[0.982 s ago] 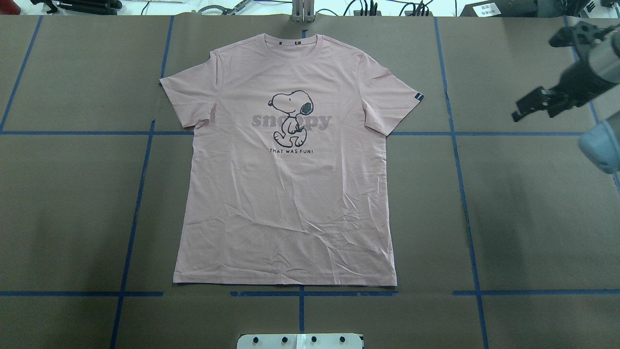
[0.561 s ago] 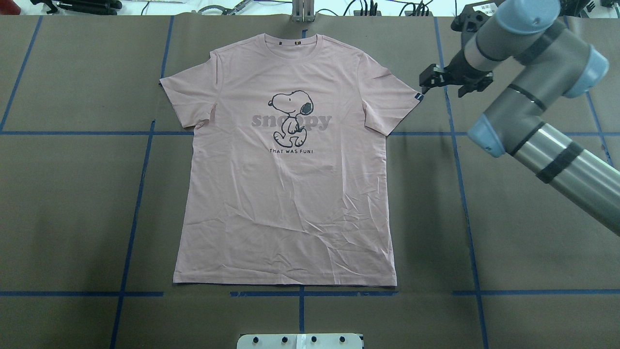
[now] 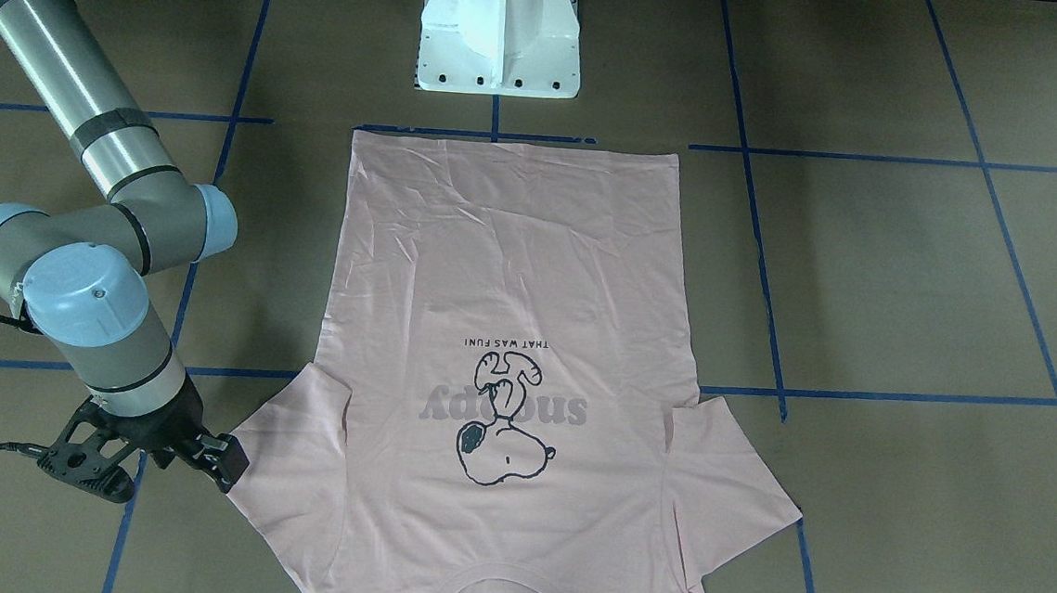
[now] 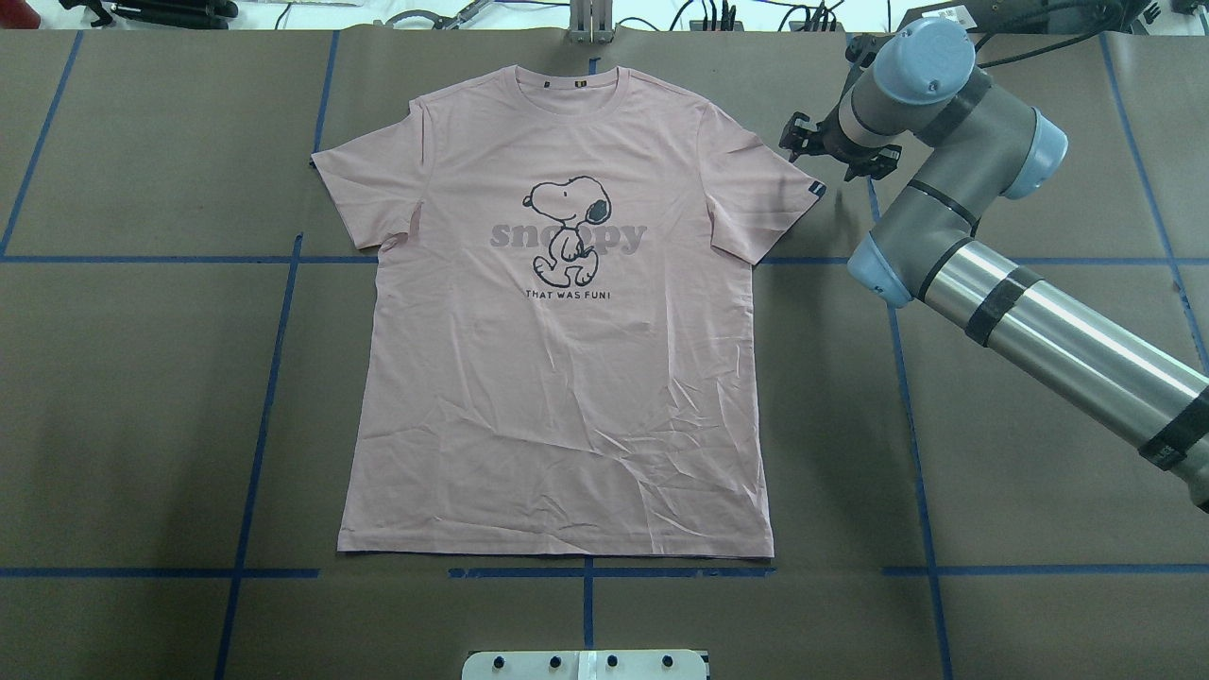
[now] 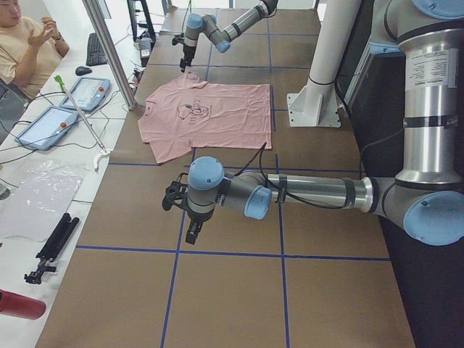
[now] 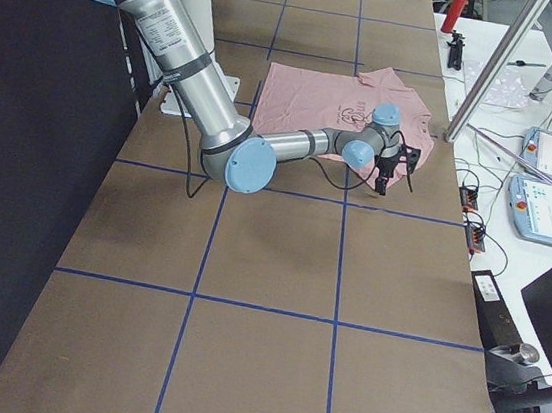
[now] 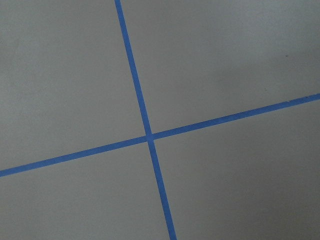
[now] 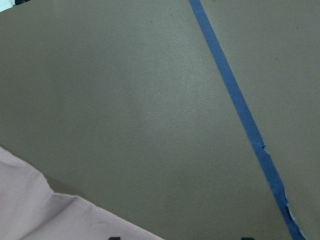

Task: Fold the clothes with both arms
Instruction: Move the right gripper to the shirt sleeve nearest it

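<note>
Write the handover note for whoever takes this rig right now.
Right pincer: open, empty, just off the end of the T-shirt's tagged sleeve.
Left pincer: over the table, well clear of the T-shirt on its other side; open or shut cannot be told.
T-shirt: flat, print up, both sleeves spread.
Done: no fold yet.
Left: grasp the T-shirt and make every fold.

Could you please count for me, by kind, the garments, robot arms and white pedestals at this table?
T-shirt: 1
Robot arms: 2 (left arm, right arm)
White pedestal: 1
Total: 4
</note>
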Available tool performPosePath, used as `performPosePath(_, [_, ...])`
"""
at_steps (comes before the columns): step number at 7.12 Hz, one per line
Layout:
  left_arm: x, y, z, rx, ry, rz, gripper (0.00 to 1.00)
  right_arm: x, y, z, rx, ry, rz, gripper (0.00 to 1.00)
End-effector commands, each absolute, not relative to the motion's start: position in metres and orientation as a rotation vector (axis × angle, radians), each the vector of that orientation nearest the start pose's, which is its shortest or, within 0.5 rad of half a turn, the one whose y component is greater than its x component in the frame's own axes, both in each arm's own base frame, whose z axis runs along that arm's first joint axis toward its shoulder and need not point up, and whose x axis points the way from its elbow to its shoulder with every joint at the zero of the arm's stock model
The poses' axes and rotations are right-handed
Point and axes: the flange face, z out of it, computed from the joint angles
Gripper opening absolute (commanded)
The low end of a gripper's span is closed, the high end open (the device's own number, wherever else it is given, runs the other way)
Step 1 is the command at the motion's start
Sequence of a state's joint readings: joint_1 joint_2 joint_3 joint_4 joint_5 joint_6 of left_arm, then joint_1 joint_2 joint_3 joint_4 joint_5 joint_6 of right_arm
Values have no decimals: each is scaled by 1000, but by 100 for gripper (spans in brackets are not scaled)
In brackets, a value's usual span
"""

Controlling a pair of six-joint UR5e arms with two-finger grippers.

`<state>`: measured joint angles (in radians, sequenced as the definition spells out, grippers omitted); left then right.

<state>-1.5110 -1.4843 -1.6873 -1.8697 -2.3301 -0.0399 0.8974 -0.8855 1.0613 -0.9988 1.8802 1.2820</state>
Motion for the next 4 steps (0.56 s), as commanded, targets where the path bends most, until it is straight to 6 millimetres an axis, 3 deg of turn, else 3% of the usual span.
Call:
performPosePath(1, [-37, -476, 608, 278, 770, 144, 100, -420, -682, 434, 171, -768, 466, 81])
performPosePath(2, [-37, -475, 611, 272, 771, 142, 100, -421, -681, 434, 170, -768, 464, 61])
performPosePath(4, [-37, -475, 607, 277, 773, 144, 100, -430, -676, 434, 167, -769, 452, 58])
